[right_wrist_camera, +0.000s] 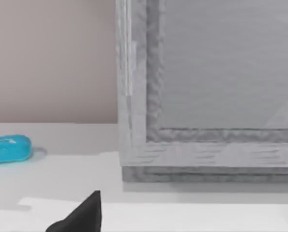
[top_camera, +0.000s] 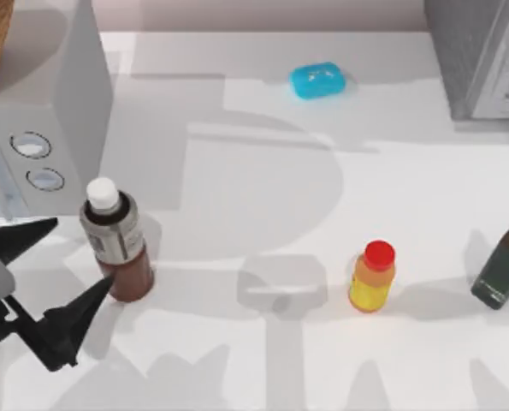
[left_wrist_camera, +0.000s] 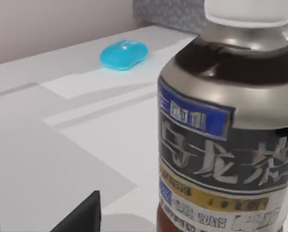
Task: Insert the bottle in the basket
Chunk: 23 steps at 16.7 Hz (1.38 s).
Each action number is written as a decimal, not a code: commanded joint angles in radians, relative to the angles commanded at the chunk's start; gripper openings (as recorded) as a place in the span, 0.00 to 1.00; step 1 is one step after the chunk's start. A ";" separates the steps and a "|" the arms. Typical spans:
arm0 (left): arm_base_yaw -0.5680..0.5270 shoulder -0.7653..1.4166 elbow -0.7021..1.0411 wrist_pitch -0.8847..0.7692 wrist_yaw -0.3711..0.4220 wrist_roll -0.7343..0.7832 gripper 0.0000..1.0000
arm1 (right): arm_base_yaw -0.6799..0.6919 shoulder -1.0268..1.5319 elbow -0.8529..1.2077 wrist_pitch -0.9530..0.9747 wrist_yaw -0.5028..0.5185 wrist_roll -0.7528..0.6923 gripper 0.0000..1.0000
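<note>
Left end effector (top_camera: 66, 259) spread wide beside upright bottle (top_camera: 117, 242): white cap, grey label, reddish-brown liquid.

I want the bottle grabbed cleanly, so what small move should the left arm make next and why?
Probably ease the left gripper forward around the bottle, then close. Its fingers are open beside the upright bottle, one tip near the base, not yet gripping.

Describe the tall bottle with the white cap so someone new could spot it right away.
Start at the grey box on the table's left side. Just in front of it stands the tall clear bottle of reddish-brown liquid, beside the open left gripper. It alone has a white screw cap and grey label; the small yellow-orange bottle is red-capped, the dark green bottle dark.
</note>
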<state>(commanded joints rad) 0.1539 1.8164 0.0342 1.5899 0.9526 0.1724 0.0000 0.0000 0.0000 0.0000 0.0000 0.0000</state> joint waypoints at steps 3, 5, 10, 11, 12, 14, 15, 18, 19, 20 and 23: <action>0.005 0.041 0.002 0.033 0.022 0.002 1.00 | 0.000 0.000 0.000 0.000 0.000 0.000 1.00; 0.005 0.041 0.002 0.033 0.022 0.002 1.00 | 0.000 0.000 0.000 0.000 0.000 0.000 1.00; -0.031 0.053 0.025 0.030 -0.013 -0.009 1.00 | 0.000 0.000 0.000 0.000 0.000 0.000 1.00; -0.056 0.064 0.043 0.030 -0.037 -0.017 1.00 | 0.000 0.000 0.000 0.000 0.000 0.000 1.00; -0.085 0.077 0.064 0.030 -0.066 -0.026 1.00 | 0.000 0.000 0.000 0.000 0.000 0.000 1.00; -0.152 0.106 0.107 0.029 -0.132 -0.042 1.00 | 0.000 0.000 0.000 0.000 0.000 0.000 1.00; -0.185 0.121 0.129 0.027 -0.165 -0.049 1.00 | 0.000 0.000 0.000 0.000 0.000 0.000 1.00; -0.261 0.159 0.181 0.025 -0.239 -0.065 1.00 | 0.000 0.000 0.000 0.000 0.000 0.000 1.00; -0.271 0.164 0.189 0.024 -0.248 -0.067 1.00 | 0.000 0.000 0.000 0.000 0.000 0.000 1.00; -0.272 0.165 0.190 0.024 -0.249 -0.068 1.00 | 0.000 0.000 0.000 0.000 0.000 0.000 1.00; -0.272 0.165 0.190 0.024 -0.249 -0.068 1.00 | 0.000 0.000 0.000 0.000 0.000 0.000 1.00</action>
<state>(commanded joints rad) -0.1180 1.9812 0.2237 1.6141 0.7035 0.1048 0.0000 0.0000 0.0000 0.0000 0.0000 0.0000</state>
